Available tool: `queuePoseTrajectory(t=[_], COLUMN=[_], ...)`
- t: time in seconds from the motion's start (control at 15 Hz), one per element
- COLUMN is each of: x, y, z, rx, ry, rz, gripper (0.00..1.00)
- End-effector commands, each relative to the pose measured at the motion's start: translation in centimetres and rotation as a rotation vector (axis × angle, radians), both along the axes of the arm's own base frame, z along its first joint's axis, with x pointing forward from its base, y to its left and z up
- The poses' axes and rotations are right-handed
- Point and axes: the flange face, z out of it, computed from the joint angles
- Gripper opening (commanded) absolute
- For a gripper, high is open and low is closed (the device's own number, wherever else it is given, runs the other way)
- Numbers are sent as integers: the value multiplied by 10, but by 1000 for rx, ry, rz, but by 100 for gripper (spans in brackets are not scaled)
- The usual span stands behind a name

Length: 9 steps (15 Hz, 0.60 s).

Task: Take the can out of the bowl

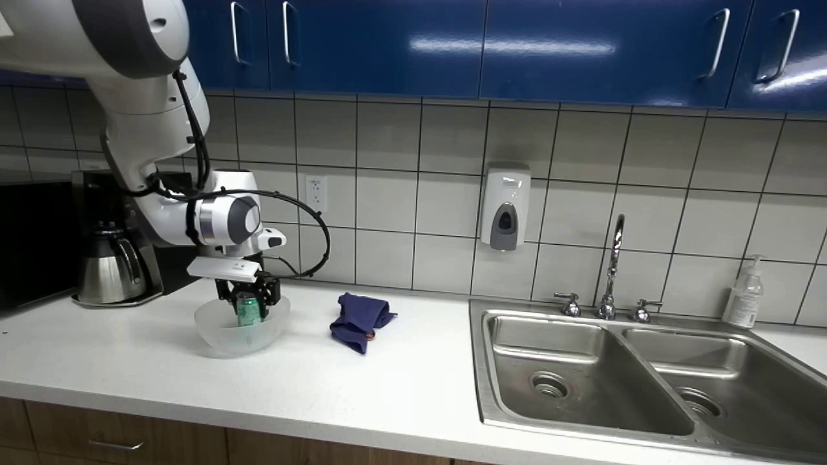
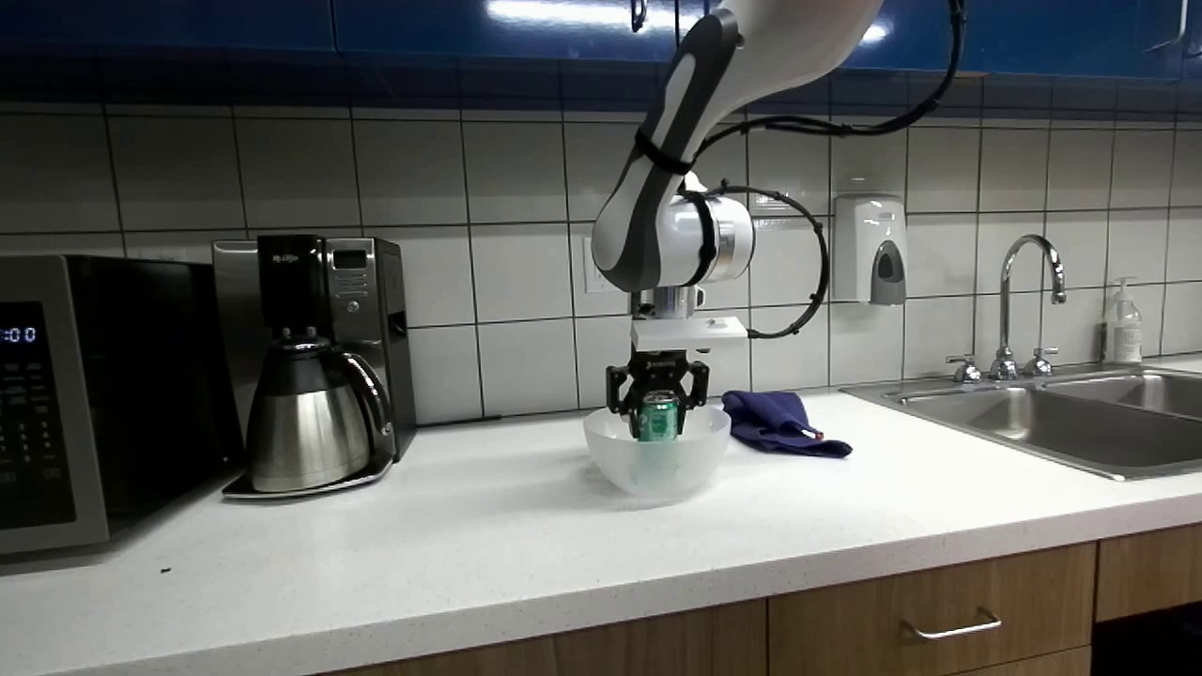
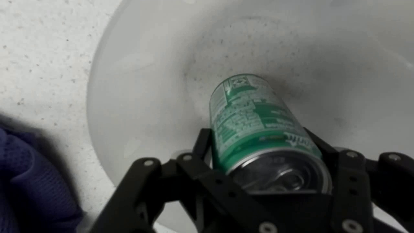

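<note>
Fingers (image 3: 203, 144) clasp the green can (image 3: 249, 113) inside the bowl (image 3: 139, 94).

Hand (image 2: 659, 429) clasping 1 green can (image 2: 659, 414) in bowl (image 2: 702, 458).

Can (image 3: 258, 119): gripped by the claw (image 2: 658, 425); blurred lettering resembling "Sprite"
Coffee maker (image 2: 357, 324): left of the claw in an exterior view; "Mr. Coffee"
Microwave display (image 2: 18, 335): farther left; ":00", leading digit unclear
Pump bottle (image 1: 745, 300): far right; label illegible
</note>
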Motion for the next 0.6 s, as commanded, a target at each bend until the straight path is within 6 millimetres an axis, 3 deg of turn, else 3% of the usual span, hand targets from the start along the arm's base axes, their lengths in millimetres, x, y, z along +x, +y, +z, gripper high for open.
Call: queuePoseTrajectory(t=[0.0,0.53], x=[12,21], y=[-10,-40], z=[38,107], rx=[7,-22], ry=[-19,-31], rz=[-19,-81], gripper=[42,42])
